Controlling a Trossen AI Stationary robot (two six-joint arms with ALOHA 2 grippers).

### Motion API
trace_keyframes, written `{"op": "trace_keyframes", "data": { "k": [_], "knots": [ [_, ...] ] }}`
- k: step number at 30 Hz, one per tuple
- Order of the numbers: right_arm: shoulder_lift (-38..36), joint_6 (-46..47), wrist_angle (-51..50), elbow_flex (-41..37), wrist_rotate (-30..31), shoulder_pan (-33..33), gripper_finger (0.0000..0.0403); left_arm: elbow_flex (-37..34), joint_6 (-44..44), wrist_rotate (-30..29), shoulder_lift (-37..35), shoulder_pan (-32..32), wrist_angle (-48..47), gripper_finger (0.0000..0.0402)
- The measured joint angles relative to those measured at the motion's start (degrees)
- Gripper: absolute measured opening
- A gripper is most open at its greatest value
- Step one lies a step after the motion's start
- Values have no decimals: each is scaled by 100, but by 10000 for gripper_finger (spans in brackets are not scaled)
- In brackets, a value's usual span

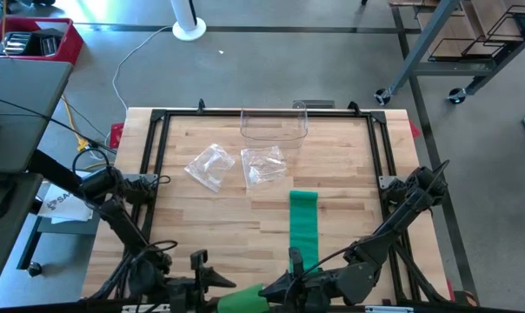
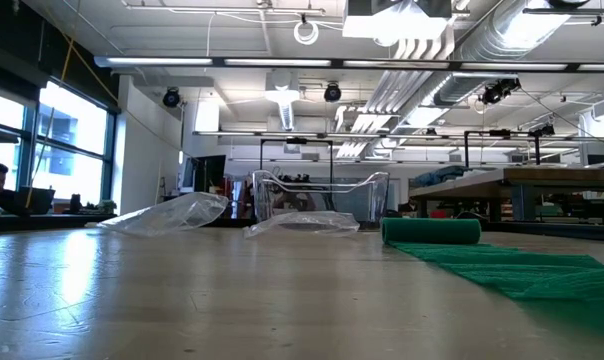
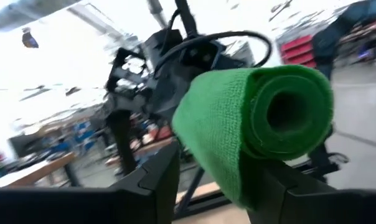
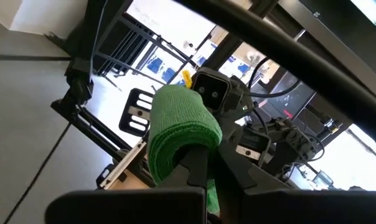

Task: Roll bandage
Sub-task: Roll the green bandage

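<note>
A green bandage lies as a flat strip (image 1: 304, 228) on the wooden table (image 1: 202, 226), and its far end is curled into a small roll (image 2: 431, 231). At the near end it is wound into a thick roll (image 1: 242, 300) that is held up by my right gripper at the table's near edge. My left gripper (image 1: 217, 283) is closing on this roll, which shows in the left wrist view (image 3: 263, 124). My right gripper (image 1: 290, 280) meets the roll's other end, as the right wrist view (image 4: 182, 134) shows. My left gripper does not yet pinch the roll's rounded side (image 3: 213, 155) between its two fingers, which lie across the roll. The roll's hollow end (image 3: 289, 111) sticks out past the fingers. The roll is lifted clear of the table. My right gripper is shut on the roll's end (image 4: 187, 155), coming from the table's right side. The roll sits over the fingertips (image 4: 197, 167) and hides the place of contact. Whether one finger is inside the core, I cannot tell.
Two crumpled clear plastic bags (image 1: 210, 165) (image 1: 264, 165) lie in the middle of the table, and a clear plastic container (image 1: 274, 126) stands at the far edge. A black frame (image 1: 158, 122) runs around the table top.
</note>
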Motion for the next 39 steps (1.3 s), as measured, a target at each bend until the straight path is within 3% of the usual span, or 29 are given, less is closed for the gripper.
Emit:
{"op": "trace_keyframes", "data": {
  "k": [5, 11, 22, 29, 39],
  "knots": [
    [0, 53, -26, 0, 6, 2, 0, 2, -49, 214, 0, 176, 129, 102],
    [0, -278, -57, 0, 39, 70, 0, 7, -519, 266, 0, 278, 77, 8],
    [8, -898, 168, -6, 97, 165, 0, 11, -2392, 338, 0, 336, -992, 1],
    [11, -1474, 222, -7, 316, 186, 0, 11, -2926, 1365, 0, 546, -1122, 1],
    [28, -2423, 316, -7, 964, 326, 0, 12, -4125, 1664, 9, 736, -1486, 0]
  ]
}}
